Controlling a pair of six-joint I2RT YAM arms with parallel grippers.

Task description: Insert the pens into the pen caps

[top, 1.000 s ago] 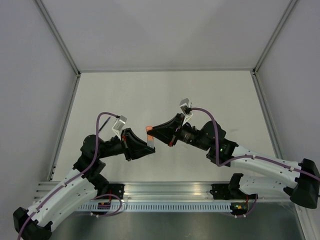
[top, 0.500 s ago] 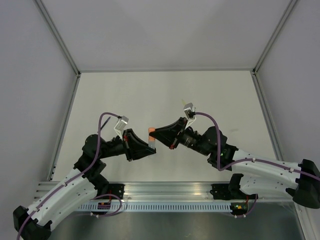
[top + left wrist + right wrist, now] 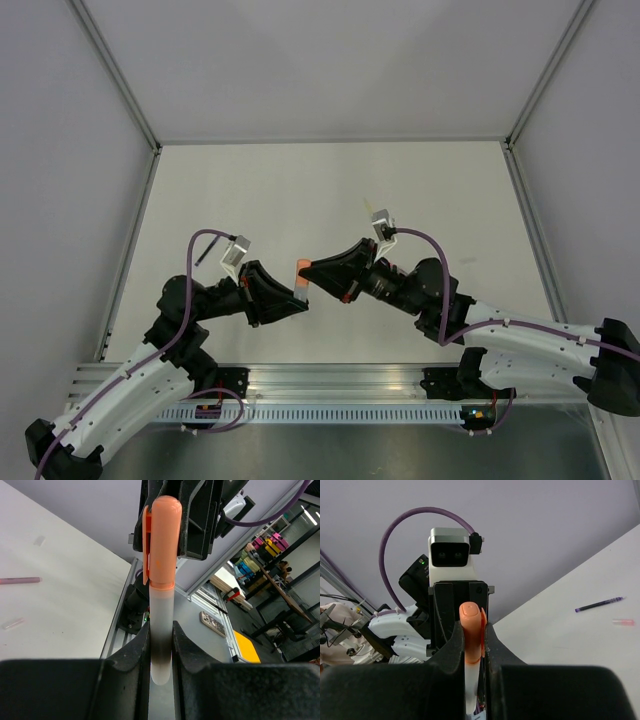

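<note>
A whitish-grey pen point(image 3: 161, 615) stands upright between the fingers of my left gripper point(image 3: 161, 650), which is shut on its barrel. A bright orange pen cap point(image 3: 162, 540) sits over the pen's far end. My right gripper point(image 3: 472, 635) faces the left one, its jaws pressed on that orange cap point(image 3: 471, 625). The white barrel point(image 3: 471, 680) runs down between them. In the top view the two grippers point(image 3: 298, 300) point(image 3: 305, 268) meet tip to tip above the table's middle, with the cap point(image 3: 301, 266) between them.
On the white table lie a thin purple pen point(image 3: 599, 604) and a small pink cap point(image 3: 624, 622). The left wrist view shows a pinkish pen point(image 3: 20, 580) and a small clear cap point(image 3: 12, 624). A pale yellow stick point(image 3: 370, 203) lies behind the right wrist.
Both wrists have shifted slightly: the left camera head moved left and the right one moved right and down. The pen and cap stay held between the grippers at nearly the same spot.
</note>
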